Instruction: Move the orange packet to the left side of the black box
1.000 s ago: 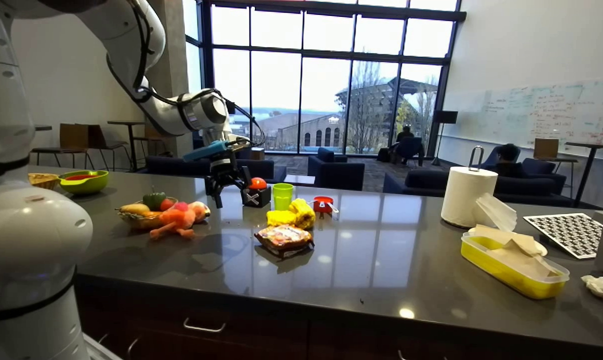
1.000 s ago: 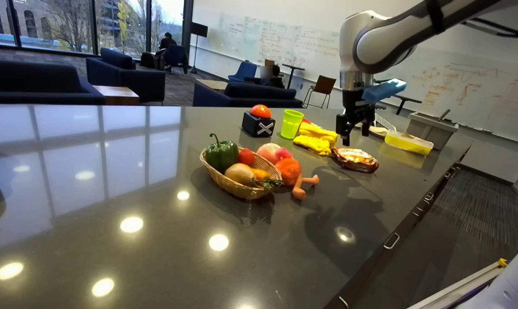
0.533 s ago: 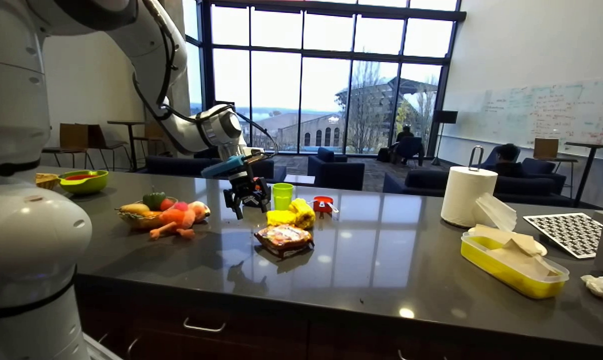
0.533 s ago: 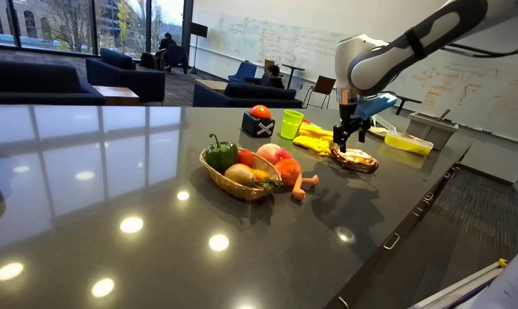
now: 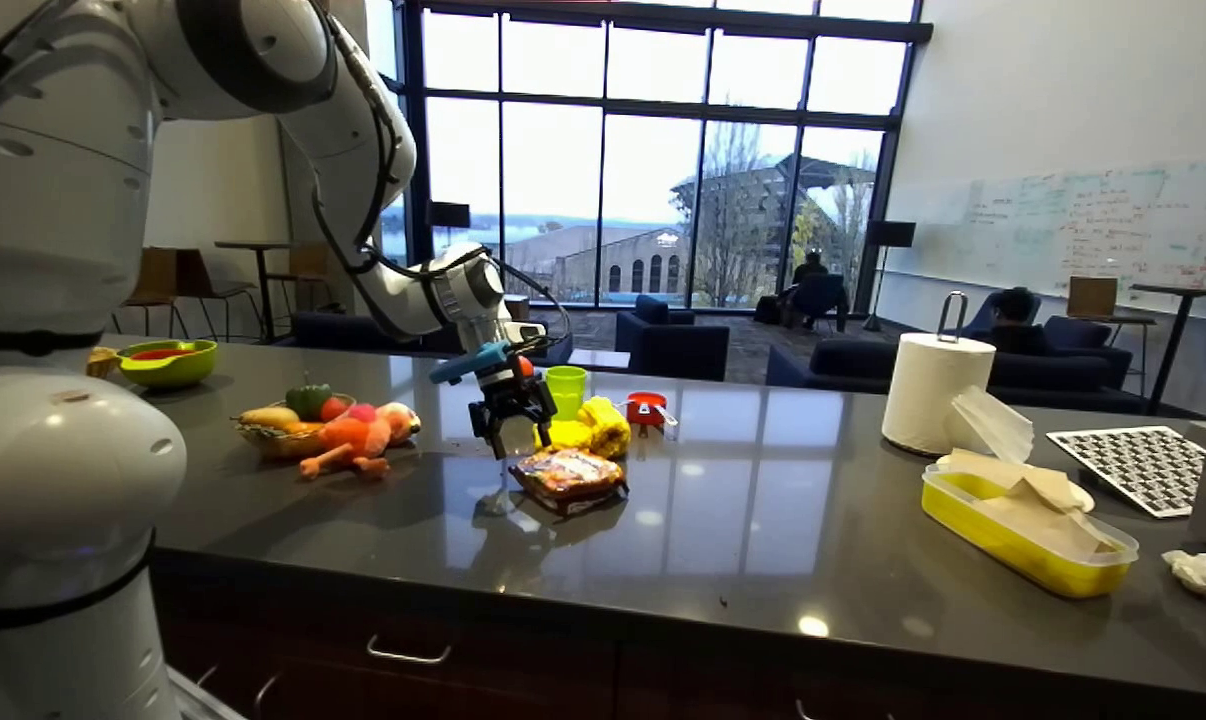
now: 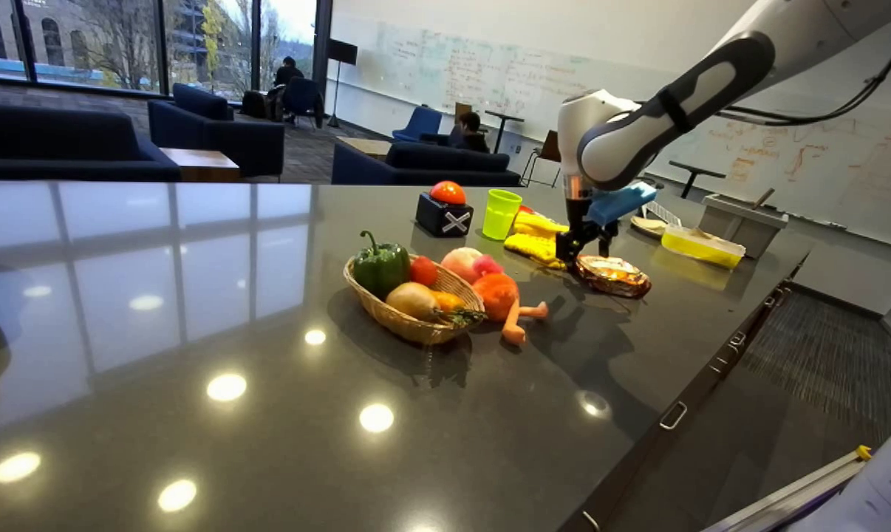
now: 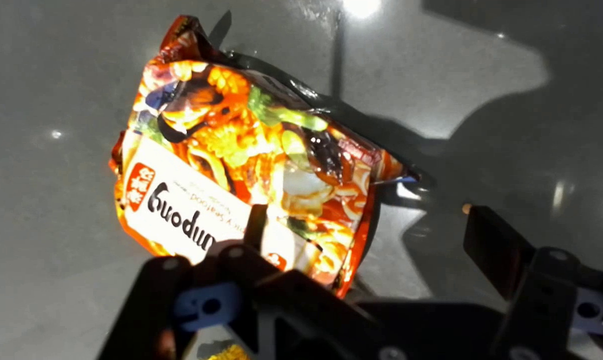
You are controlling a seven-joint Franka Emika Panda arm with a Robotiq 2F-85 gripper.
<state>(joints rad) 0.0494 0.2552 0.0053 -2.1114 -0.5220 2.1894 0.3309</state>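
The orange packet (image 5: pixel 569 480) lies flat on the counter; it also shows in an exterior view (image 6: pixel 614 276) and fills much of the wrist view (image 7: pixel 241 145). My gripper (image 5: pixel 523 449) is low over the packet's near end, tilted, with its fingers spread and nothing between them; it also shows in an exterior view (image 6: pixel 587 258). In the wrist view, one finger of the gripper (image 7: pixel 364 212) overlaps the packet and the other is over bare counter past its edge. The black box (image 6: pixel 443 214) with a red dome stands farther back; in an exterior view the gripper mostly hides it.
Yellow corn (image 5: pixel 605 428) lies right behind the packet, with a yellow-green cup (image 6: pixel 502 214) beyond it. A wicker basket (image 6: pixel 397 321) of toy produce and an orange toy (image 6: pixel 499 297) lie to one side. A red pan (image 5: pixel 648 408), paper-towel roll (image 5: pixel 931 395) and yellow container (image 5: pixel 1023 548) stand elsewhere.
My gripper has come down and across to the packet's end, from higher above the counter near the box. Its fingers stay apart. The packet and the box have not moved.
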